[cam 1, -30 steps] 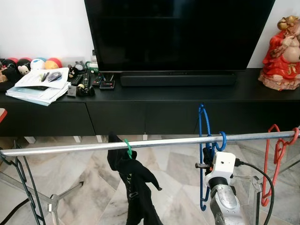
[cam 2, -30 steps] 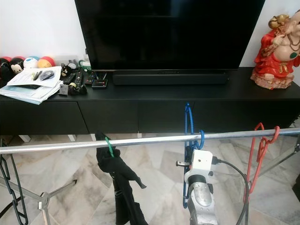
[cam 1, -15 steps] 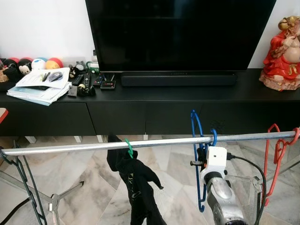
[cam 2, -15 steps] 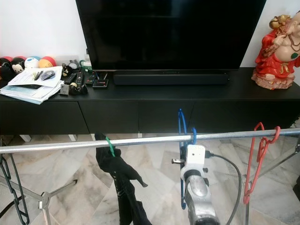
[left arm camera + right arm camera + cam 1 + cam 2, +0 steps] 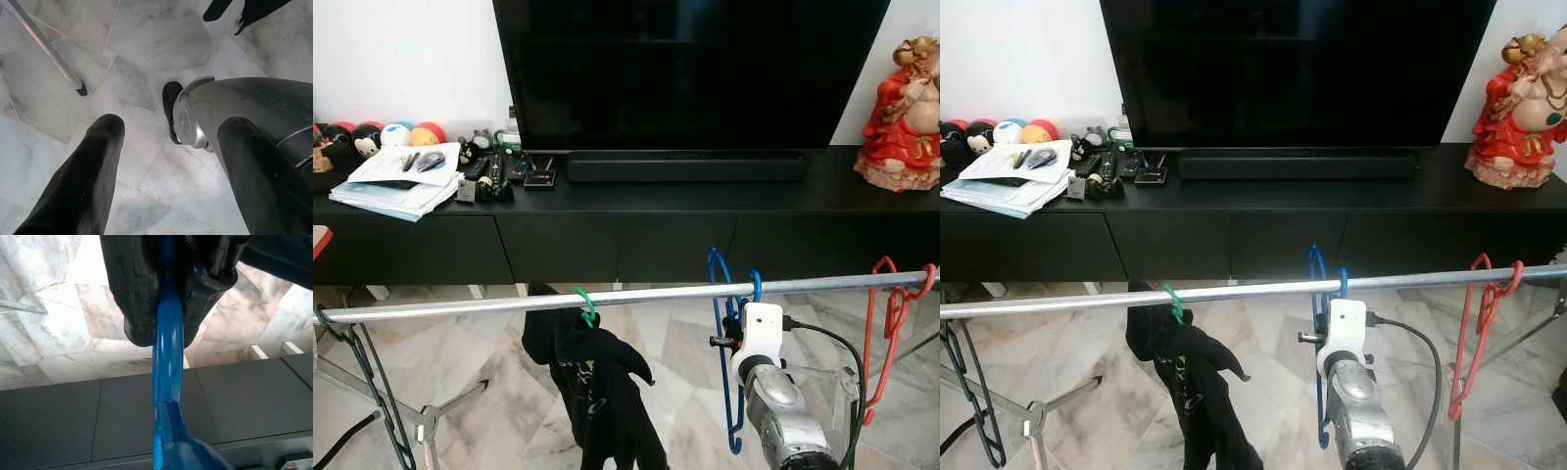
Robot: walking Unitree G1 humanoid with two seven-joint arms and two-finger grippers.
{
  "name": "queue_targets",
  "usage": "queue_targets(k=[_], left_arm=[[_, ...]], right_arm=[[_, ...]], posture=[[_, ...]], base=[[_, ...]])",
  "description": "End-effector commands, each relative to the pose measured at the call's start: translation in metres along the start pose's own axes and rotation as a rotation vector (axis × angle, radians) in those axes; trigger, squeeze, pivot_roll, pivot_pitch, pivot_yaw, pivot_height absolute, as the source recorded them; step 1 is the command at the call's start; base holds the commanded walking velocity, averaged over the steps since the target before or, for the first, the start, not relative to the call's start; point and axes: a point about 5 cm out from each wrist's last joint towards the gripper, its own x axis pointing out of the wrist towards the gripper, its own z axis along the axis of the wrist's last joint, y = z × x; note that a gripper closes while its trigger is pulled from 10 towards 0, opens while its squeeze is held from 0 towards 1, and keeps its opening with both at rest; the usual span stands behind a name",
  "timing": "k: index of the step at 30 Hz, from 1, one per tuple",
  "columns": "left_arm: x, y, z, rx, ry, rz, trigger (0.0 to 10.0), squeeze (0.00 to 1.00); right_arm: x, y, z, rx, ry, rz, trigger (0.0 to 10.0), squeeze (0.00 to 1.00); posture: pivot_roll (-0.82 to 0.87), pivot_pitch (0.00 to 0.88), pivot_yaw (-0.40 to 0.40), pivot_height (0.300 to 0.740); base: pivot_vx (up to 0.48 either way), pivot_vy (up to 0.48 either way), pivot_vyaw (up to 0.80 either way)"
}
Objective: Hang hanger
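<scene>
The blue hanger (image 5: 726,362) hangs on the silver rail (image 5: 460,305), a bit right of the middle. Its hook is over the rail and its long body hangs straight down toward the floor. We see it from its thin edge, so its flat side faces left and right along the rail.

The right gripper (image 5: 164,293) is just under the rail, on the near side. Its two black fingers (image 5: 132,289) are squeezed tight on the hanger's blue bar, one on each side. The left gripper (image 5: 161,161) hangs low over the floor with its fingers spread apart and nothing in them.

The hanger looks like thin plastic, so it is likely light and stiff. It looks smooth too, so it could slip or swing if held loosely. The best place to hold it seems to be near the top, close under the hook, where the gripper has it now.

A green hanger (image 5: 584,305) with black clothes (image 5: 597,392) hangs to the left. A red hanger (image 5: 886,333) hangs at the far right end.
</scene>
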Motion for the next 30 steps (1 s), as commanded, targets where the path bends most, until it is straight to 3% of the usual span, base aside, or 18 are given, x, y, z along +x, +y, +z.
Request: queue_targets(k=[1, 11, 16, 17, 24, 30], left_arm=[[-0.002, 0.003, -0.005, 0.01, 0.019, 0.0, 10.0, 0.0], [-0.004, 0.007, -0.009, 0.009, 0.024, 0.005, 10.0, 0.0], [-0.004, 0.003, -0.011, 0.01, 0.033, 0.003, 10.0, 0.0], [-0.003, 0.0, -0.011, 0.011, 0.033, -0.001, 10.0, 0.0], [0.001, -0.01, -0.006, 0.015, 0.026, -0.014, 10.0, 0.0], [0.004, -0.02, -0.001, 0.018, 0.02, -0.025, 10.0, 0.0]], right_arm=[[-0.002, 0.001, 0.006, 0.008, -0.006, -0.002, 10.0, 1.0], [-0.007, 0.004, 0.012, 0.046, -0.067, 0.019, 10.0, 1.0], [-0.011, 0.008, 0.028, 0.025, -0.195, 0.041, 10.0, 1.0], [-0.013, 0.008, 0.03, 0.026, -0.219, 0.041, 10.0, 0.0], [-0.022, 0.004, 0.026, 0.015, -0.271, 0.009, 10.0, 0.0], [-0.027, 0.0, 0.0, -0.018, -0.193, -0.004, 10.0, 0.0]], posture=[[0.14, 0.045, 0.005, 0.74], [0.14, 0.046, 0.006, 0.74], [0.14, 0.047, 0.007, 0.74], [0.14, 0.046, 0.007, 0.74], [0.14, 0.047, 0.007, 0.74], [0.13, 0.047, 0.003, 0.74]], base=[[0.0, 0.0, 0.0], [0.0, 0.0, 0.0], [0.0, 0.0, 0.0], [0.0, 0.0, 0.0], [0.0, 0.0, 0.0], [0.0, 0.0, 0.0]])
